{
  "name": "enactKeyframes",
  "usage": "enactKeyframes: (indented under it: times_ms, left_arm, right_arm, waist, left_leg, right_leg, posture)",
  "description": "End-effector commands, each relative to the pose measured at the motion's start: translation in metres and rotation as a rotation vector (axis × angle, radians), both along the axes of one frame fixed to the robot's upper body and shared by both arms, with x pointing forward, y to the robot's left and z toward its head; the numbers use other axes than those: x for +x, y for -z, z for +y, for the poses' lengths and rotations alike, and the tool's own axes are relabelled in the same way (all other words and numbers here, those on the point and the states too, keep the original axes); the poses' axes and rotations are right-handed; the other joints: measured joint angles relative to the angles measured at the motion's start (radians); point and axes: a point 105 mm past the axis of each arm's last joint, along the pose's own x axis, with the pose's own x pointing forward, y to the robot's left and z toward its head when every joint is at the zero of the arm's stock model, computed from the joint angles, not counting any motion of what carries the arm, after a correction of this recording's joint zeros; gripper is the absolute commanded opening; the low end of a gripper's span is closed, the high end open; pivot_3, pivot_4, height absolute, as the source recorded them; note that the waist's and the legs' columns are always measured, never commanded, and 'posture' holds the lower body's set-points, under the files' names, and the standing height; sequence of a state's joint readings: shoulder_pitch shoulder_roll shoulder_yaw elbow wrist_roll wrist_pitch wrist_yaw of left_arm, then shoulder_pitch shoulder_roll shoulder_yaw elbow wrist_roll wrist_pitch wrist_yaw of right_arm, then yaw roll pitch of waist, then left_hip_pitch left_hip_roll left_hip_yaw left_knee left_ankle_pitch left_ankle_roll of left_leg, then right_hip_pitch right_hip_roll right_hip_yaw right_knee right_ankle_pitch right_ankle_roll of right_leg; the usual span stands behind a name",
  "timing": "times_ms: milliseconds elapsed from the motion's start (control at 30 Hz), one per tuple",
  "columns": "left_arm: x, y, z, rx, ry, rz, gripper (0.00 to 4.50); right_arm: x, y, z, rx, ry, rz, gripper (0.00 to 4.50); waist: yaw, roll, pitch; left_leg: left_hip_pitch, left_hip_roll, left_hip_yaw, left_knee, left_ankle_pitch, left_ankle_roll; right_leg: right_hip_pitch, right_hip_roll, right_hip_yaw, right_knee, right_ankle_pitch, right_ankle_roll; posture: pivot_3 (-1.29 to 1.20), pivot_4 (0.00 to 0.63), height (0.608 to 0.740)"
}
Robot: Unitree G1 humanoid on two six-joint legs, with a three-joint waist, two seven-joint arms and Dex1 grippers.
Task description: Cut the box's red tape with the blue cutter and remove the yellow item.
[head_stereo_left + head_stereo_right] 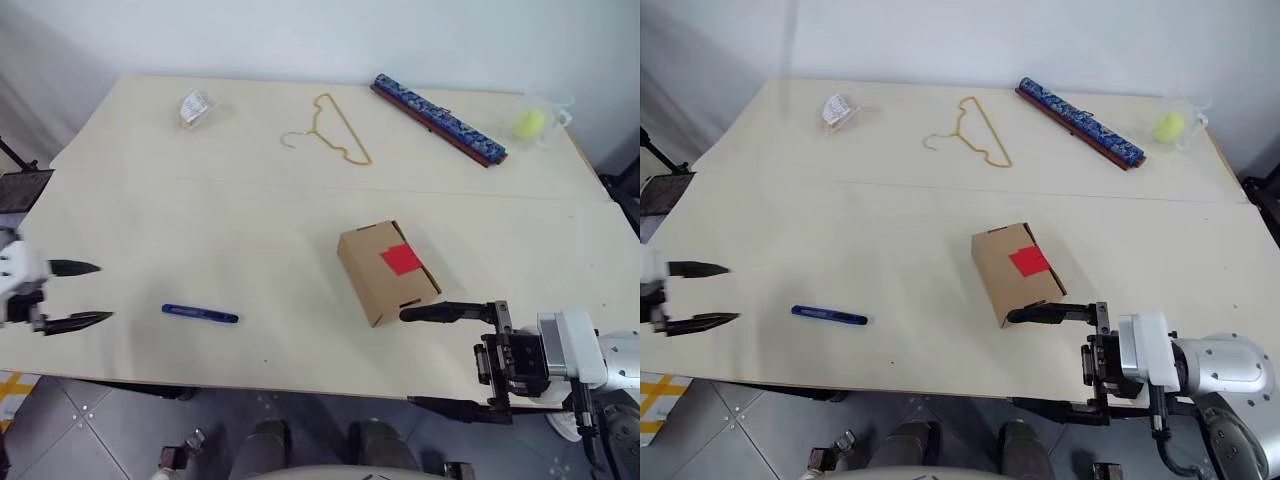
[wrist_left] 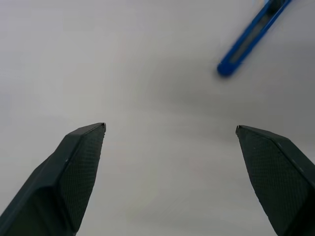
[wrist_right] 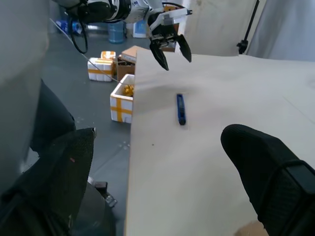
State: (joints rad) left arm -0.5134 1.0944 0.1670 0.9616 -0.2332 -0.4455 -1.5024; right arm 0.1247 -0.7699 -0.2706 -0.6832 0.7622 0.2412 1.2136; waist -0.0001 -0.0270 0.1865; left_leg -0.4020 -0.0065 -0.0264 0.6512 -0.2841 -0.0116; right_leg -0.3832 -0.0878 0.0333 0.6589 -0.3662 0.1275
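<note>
Near the table's front edge, the blue cutter (image 1: 200,314) is laid lengthwise toward the left gripper (image 1: 86,293), the nearer one. Both jaws are spread, nothing held; the right gripper (image 1: 428,358) is likewise released beside the box (image 1: 386,272).

Brown box (image 1: 385,272) with a bright red patch (image 1: 400,259) on top. Blue cutter (image 1: 200,314), a grey strip running along it. Pale cream table (image 1: 250,215). Gold hanger (image 1: 332,130). Long bar (image 1: 439,119) in a blue-and-white speckly pattern, red along one edge. Yellow-green ball (image 1: 530,123) inside a clear cup (image 1: 545,115). Whitish crumpled thing (image 1: 196,108) near the far left corner. Black fingers on both grippers, left (image 1: 76,295) and right (image 1: 445,361), with white-and-grey wrists. Grey tiled floor (image 1: 100,430).
</note>
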Motion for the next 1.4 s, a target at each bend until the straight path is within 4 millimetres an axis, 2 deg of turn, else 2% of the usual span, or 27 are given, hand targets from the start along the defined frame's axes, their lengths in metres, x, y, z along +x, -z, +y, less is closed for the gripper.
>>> enactKeyframes:
  times_ms: [33,100,233,400,600,633,700,767,900,1000,1100,1200,1400]
  left_arm:
    - [0.003,0.013,-0.032,0.043,0.218,0.095,4.50]
    - [0.008,0.021,-0.045,0.048,0.270,0.129,4.50]
    - [0.012,0.031,-0.058,0.078,0.334,0.185,4.50]
    - [0.010,0.035,-0.063,0.120,0.373,0.247,4.50]
    - [0.003,0.048,-0.063,0.154,0.407,0.331,4.50]
    - [0.001,0.050,-0.063,0.158,0.415,0.334,4.12]
    - [-0.001,0.053,-0.063,0.159,0.422,0.342,3.71]
    - [-0.002,0.054,-0.063,0.157,0.426,0.344,3.09]
    - [-0.003,0.055,-0.062,0.151,0.422,0.340,1.93]
    - [-0.006,0.057,-0.061,0.170,0.433,0.335,1.93]
    - [-0.010,0.059,-0.059,0.165,0.434,0.343,1.32]
    - [-0.012,0.060,-0.060,0.166,0.440,0.340,0.46]
    - [-0.013,0.062,-0.060,0.169,0.443,0.343,0.41]
  right_arm:
    - [0.006,-0.004,-0.006,-0.005,0.049,-0.035,4.46]
    - [0.009,-0.004,-0.008,-0.011,0.068,-0.031,4.46]
    - [0.009,-0.005,-0.009,-0.016,0.084,-0.030,4.46]
    - [0.006,-0.006,-0.009,-0.013,0.095,-0.027,4.46]
    - [0.007,-0.007,-0.010,-0.011,0.124,-0.037,4.46]
    - [0.007,-0.008,-0.010,-0.012,0.125,-0.039,4.50]
    - [0.007,-0.008,-0.009,-0.009,0.131,-0.042,4.50]
    - [0.007,-0.008,-0.009,-0.009,0.136,-0.041,4.50]
    - [0.007,-0.007,-0.009,-0.010,0.144,-0.041,4.50]
    - [0.008,-0.006,-0.009,-0.008,0.147,-0.042,4.50]
    - [0.011,-0.006,-0.008,-0.004,0.146,-0.046,4.50]
    - [0.012,-0.006,-0.008,-0.004,0.144,-0.050,4.50]
    - [0.015,-0.006,-0.008,-0.007,0.138,-0.061,4.50]
  waist:
    - [-0.002,0.000,0.000]
    - [-0.003,0.000,0.000]
    - [-0.013,0.000,0.000]
    - [-0.016,0.000,0.000]
    - [-0.019,0.000,-0.001]
    - [-0.021,0.000,-0.001]
    - [-0.023,0.001,0.000]
    - [-0.025,0.001,-0.001]
    - [-0.026,0.003,-0.002]
    - [-0.027,0.004,-0.002]
    - [-0.028,0.005,-0.003]
    - [-0.027,0.007,-0.004]
    - [-0.028,0.008,-0.005]
  left_leg:
    - [0.000,0.000,0.000,0.000,0.000,0.000]
    - [0.000,0.000,0.000,0.000,0.000,0.000]
    - [0.000,0.002,0.003,0.001,0.000,0.000]
    - [0.000,0.002,0.006,0.002,0.000,0.000]
    - [0.001,0.002,0.006,0.003,0.000,0.000]
    - [0.002,0.002,0.006,0.002,0.000,0.000]
    - [0.006,0.002,0.006,0.001,-0.001,0.001]
    - [0.014,0.002,0.007,-0.002,-0.001,0.001]
    - [0.014,0.002,0.007,-0.002,-0.001,0.001]
    - [0.014,0.002,0.007,-0.002,-0.001,0.001]
    - [0.015,0.002,0.007,-0.002,-0.001,0.001]
    - [0.015,0.002,0.007,-0.002,-0.001,0.001]
    - [0.015,0.002,0.008,-0.002,-0.001,0.001]
  right_leg:
    - [0.000,0.000,0.000,0.000,0.000,0.000]
    - [-0.001,0.001,-0.002,0.001,0.000,0.001]
    - [-0.003,0.006,-0.001,0.003,0.000,0.001]
    - [-0.005,0.007,0.001,0.004,0.001,0.001]
    - [-0.003,0.006,0.001,0.004,0.001,0.002]
    - [-0.002,0.006,0.001,0.004,0.001,0.002]
    - [0.002,0.006,0.001,0.002,0.001,0.002]
    - [0.010,0.005,0.002,0.000,0.001,0.002]
    - [0.010,0.005,0.002,0.000,0.001,0.002]
    - [0.010,0.005,0.003,0.000,0.001,0.002]
    - [0.010,0.005,0.003,0.000,0.001,0.002]
    - [0.010,0.005,0.003,0.000,0.001,0.001]
    - [0.010,0.005,0.003,0.000,0.001,0.001]
  posture:
    - [0.00,0.150,0.740]
    - [0.00,0.150,0.740]
    - [0.00,0.150,0.740]
    - [0.00,0.150,0.740]
    - [0.00,0.150,0.740]
    - [0.00,0.150,0.740]
    - [0.00,0.150,0.740]
    - [0.00,0.150,0.740]
    - [0.00,0.150,0.740]
    - [0.00,0.150,0.740]
    - [0.00,0.150,0.740]
    - [0.00,0.150,0.740]
    - [0.00,0.150,0.740]
